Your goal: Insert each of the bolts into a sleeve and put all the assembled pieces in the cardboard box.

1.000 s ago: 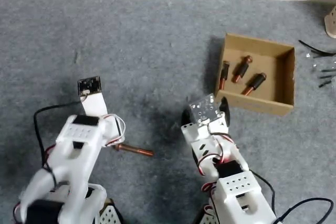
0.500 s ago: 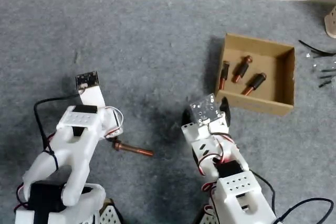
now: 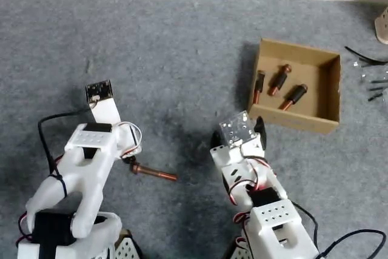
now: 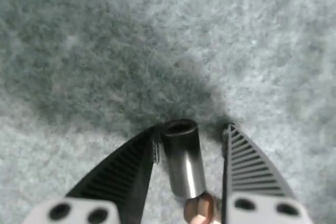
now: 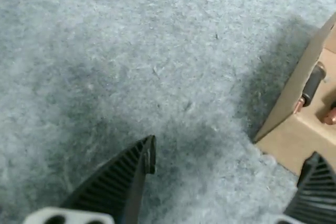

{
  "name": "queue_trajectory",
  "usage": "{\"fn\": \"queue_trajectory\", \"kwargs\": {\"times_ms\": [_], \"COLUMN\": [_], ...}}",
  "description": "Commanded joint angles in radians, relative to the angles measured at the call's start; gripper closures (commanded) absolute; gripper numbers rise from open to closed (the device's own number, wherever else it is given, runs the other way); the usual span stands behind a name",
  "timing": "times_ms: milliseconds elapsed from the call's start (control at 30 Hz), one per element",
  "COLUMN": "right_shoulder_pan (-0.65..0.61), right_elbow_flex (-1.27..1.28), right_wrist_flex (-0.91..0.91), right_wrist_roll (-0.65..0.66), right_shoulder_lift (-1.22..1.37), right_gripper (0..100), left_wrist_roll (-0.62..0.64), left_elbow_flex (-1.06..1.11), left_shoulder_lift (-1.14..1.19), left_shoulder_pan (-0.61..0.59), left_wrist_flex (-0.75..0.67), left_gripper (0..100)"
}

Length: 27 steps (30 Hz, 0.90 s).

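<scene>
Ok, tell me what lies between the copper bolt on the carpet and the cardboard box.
The open right gripper sits between the bolt and the cardboard box; otherwise bare carpet. The high view shows this.

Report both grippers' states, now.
Left gripper: open, with the sleeve between its fingers, a gap on one side.
Right gripper: open, empty.

Bare table (image 3: 170, 47) is seen across the upper left and centre of the high view. At the upper right, passage is blocked by the walls of the cardboard box (image 3: 297, 122). Black cables (image 3: 377, 81) are scattered at the right edge. A bolt (image 3: 156, 174) is laid at lower centre-left.
</scene>
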Motion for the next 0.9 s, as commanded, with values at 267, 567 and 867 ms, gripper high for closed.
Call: {"fn": "queue_trajectory", "kwargs": {"times_ms": [267,567,867], "right_shoulder_pan": [0.013,0.013,0.031], "right_elbow_flex": [-0.005,-0.005,-0.002], "right_wrist_flex": [-0.001,-0.001,0.001], "right_wrist_roll": [0.009,0.009,0.009], "right_shoulder_lift": [-0.021,-0.021,-0.021], "right_gripper": [61.6,61.6,61.6], "left_wrist_roll": [-0.002,-0.002,-0.155], "left_elbow_flex": [-0.008,-0.065,-0.053], "left_shoulder_lift": [-0.005,-0.016,-0.312], "left_shoulder_pan": [-0.012,-0.018,-0.012], "left_wrist_flex": [-0.021,0.017,0.255], "left_gripper": [99,100,100]}}
